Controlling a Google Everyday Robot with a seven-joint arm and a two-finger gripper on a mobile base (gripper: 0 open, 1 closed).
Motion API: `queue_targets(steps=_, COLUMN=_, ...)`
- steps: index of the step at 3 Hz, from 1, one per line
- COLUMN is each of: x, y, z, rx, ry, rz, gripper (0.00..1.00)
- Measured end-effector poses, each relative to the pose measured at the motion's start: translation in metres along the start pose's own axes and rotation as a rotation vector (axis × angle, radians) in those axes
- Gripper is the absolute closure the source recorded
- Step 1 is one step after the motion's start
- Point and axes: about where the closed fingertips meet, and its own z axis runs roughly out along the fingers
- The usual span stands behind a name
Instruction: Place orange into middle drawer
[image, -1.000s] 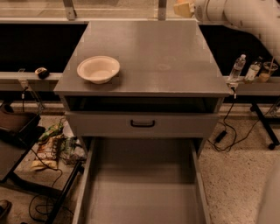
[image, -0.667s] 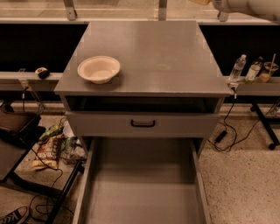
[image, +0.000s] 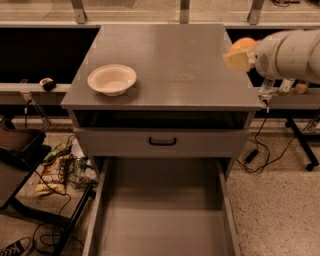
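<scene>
Gripper (image: 236, 59) clasps orange (image: 243, 45) over countertop (image: 170, 55); middle drawer (image: 160, 220) open.

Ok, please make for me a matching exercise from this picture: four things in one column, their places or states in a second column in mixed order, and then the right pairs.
Things:
1. orange
2. white bowl
3. middle drawer
4. black handle

Places or states:
A. on the cabinet top, left side
B. pulled out, floor bare
C. on the shut drawer front
D. held in the pincer, at the right edge of the cabinet top

Pairs: 1-D, 2-A, 3-B, 4-C
</scene>
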Motion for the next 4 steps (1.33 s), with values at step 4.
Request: queue_targets(steps=4, x=0.119, y=0.055, z=-0.04, rx=-0.139, ry=0.127, rz=0.071, gripper=1.0)
